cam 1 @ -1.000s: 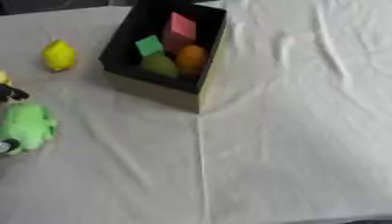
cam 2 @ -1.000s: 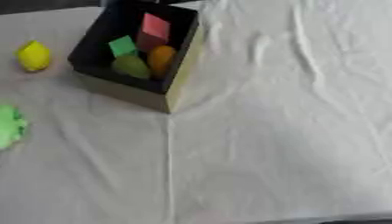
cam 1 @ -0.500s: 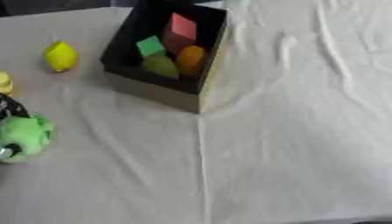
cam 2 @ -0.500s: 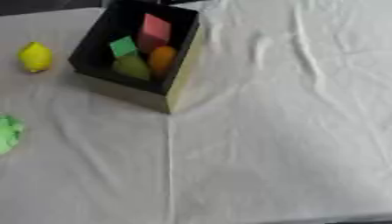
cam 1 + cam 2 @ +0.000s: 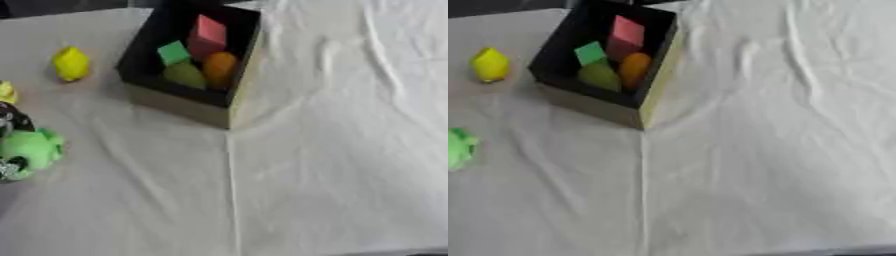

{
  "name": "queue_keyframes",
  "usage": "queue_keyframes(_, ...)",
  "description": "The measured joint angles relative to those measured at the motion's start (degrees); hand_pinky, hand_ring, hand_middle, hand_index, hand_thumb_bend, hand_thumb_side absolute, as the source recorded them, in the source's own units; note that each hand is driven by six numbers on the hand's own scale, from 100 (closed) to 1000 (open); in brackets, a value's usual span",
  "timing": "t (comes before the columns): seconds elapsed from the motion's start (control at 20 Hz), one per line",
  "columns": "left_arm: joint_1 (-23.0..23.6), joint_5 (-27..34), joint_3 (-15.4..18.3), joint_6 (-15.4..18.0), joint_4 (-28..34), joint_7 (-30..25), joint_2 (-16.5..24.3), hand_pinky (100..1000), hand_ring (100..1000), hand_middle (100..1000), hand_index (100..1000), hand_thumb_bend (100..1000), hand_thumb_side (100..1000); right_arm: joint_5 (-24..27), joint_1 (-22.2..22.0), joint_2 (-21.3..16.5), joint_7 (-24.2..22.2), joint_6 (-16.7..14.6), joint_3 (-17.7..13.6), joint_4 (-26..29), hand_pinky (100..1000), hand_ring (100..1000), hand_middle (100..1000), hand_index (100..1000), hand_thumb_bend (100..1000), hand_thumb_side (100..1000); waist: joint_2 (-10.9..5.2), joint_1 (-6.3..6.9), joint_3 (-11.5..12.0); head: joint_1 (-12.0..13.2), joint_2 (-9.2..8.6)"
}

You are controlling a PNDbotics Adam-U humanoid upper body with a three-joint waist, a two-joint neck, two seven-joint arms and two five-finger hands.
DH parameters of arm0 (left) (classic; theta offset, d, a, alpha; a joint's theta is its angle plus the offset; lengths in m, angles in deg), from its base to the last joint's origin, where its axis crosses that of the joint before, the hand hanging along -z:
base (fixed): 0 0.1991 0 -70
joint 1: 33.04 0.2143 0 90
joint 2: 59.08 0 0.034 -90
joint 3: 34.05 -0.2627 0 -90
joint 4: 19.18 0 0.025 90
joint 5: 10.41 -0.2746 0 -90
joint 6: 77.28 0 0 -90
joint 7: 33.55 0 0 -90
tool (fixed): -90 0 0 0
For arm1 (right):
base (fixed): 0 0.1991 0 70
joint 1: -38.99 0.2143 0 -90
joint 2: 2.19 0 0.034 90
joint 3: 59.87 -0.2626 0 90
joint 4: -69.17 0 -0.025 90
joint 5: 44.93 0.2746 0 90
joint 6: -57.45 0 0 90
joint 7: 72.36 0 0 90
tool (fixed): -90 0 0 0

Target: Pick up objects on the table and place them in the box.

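White cloth covers the table [image 5: 332, 165]; the left hand [image 5: 10, 125], at the left edge, seems curled round a green toy [image 5: 31, 148], though its fingers barely show. Judging so, pickup is done, and next it must carry the toy right to the box [image 5: 144, 97]. A lemon [image 5: 70, 63] waits beside the box.

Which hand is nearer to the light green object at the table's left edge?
Left. The left hand shows as dark parts right against the light green object at the left edge of the left eye view. The right hand shows in neither view.
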Motion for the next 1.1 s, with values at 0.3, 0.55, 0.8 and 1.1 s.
queue_keyframes(0.3,-5.1,1.4,3.4,-0.4,8.6,2.7,0.4,550,493,418,499,100,100,0.1,-0.1,0.0,0.4,0.0,-0.3,0.0,865,854,570,696,100,310,0.00,0.00,0.6,-0.7,0.07)
queue_keyframes(0.55,-11.9,2.9,3.7,1.4,9.7,4.8,0.4,538,484,413,495,100,100,0.1,-0.1,0.0,0.4,0.0,-0.3,0.0,865,853,570,696,100,303,-0.04,-0.01,0.9,-0.9,0.19)
queue_keyframes(0.8,-20.8,4.0,2.8,0.8,9.7,4.1,-3.3,513,465,401,484,100,107,0.1,-0.1,0.0,0.4,-0.1,-0.3,0.0,864,854,571,695,100,286,-0.07,-0.03,1.0,-0.9,0.18)
queue_keyframes(1.1,-30.9,5.5,-0.6,0.3,4.0,3.3,-12.2,487,447,389,472,100,130,0.1,1.0,0.4,0.3,-0.2,0.1,0.1,864,854,572,696,100,278,-0.07,-0.34,-0.5,-0.6,-0.36)
